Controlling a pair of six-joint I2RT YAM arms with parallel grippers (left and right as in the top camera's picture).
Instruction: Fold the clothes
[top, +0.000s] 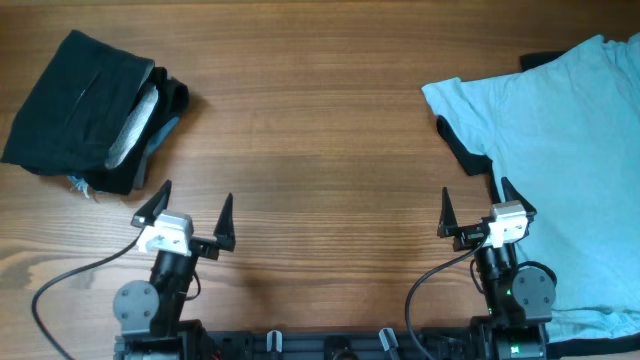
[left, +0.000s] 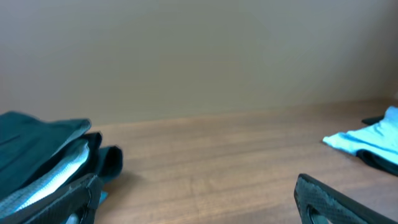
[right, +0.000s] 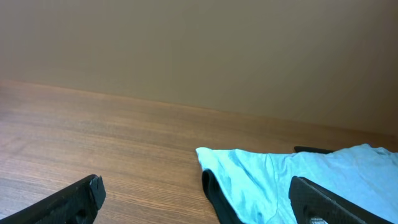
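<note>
The clothes lie in two places. A folded black cloth (top: 75, 105) sits at the far left on a small pile, with a grey layer (top: 135, 125) showing at its side. At the right a light blue T-shirt (top: 565, 140) is spread flat over a black garment (top: 462, 152) that peeks out under its sleeve. My left gripper (top: 197, 192) stands open over bare wood, just right of the pile (left: 43, 155). My right gripper (top: 475, 187) is open too, its right finger over the T-shirt's (right: 280, 174) left edge. Neither gripper holds anything.
The wooden table (top: 320, 120) stretches between the two heaps. A plain beige wall (left: 199, 56) rises behind the far edge. Both arm bases and their cables (top: 60, 285) sit along the front edge.
</note>
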